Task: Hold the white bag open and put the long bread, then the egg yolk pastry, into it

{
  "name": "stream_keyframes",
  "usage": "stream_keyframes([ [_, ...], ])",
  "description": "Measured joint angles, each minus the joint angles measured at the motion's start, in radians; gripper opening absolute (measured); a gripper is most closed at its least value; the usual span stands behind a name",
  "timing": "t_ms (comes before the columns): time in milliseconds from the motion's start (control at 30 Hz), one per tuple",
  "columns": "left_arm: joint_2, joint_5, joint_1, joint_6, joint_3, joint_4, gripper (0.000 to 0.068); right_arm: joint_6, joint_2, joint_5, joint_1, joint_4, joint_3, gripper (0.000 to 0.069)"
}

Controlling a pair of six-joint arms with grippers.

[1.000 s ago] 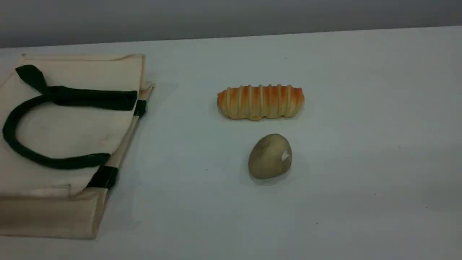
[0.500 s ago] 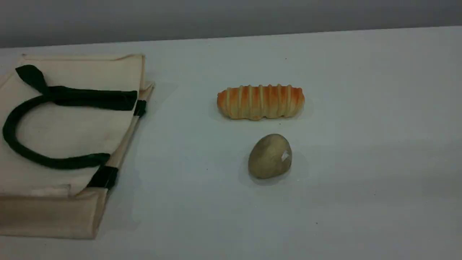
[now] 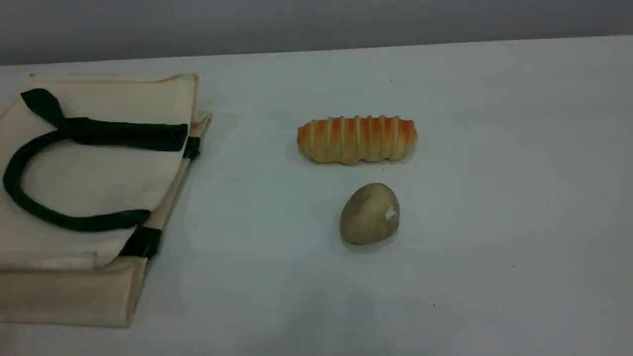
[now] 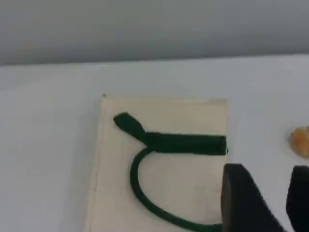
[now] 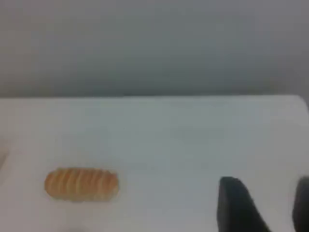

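The white bag lies flat and closed at the table's left, its dark green handle looped across its top side. The long bread rests crosswise mid-table, and the egg yolk pastry sits just in front of it. Neither arm shows in the scene view. In the left wrist view my left gripper hovers open and empty over the bag near its right edge. In the right wrist view my right gripper is open and empty, well to the right of the bread.
The pale table stretches bare to the right of the foods and ends at a grey wall behind. A sliver of the bread shows at the right edge of the left wrist view.
Bag, bread and pastry have not moved. A faint shadow has drifted from the table's right side toward the front edge.
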Motion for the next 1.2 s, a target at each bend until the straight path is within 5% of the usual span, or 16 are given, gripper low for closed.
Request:
stream_keyframes([
  [467,0.648,-0.057,0.0,0.019,-0.124,0.012,0.0244,-0.036,0.527,-0.034,0.0,-0.035,-0.052,0.0253],
  [600,0.672,-0.094,0.0,0.063,-0.124,0.023,0.0293,-0.045,0.576,-0.056,0.0,-0.038,-0.052,0.033],
  [867,0.678,-0.166,0.0,0.045,-0.124,0.036,0.0501,-0.041,0.617,-0.11,0.0,-0.022,-0.052,0.0578],
  [1200,0.87,-0.159,0.0,-0.004,-0.124,0.036,0.0517,-0.061,0.724,-0.102,0.0,0.017,-0.052,0.0588],
])
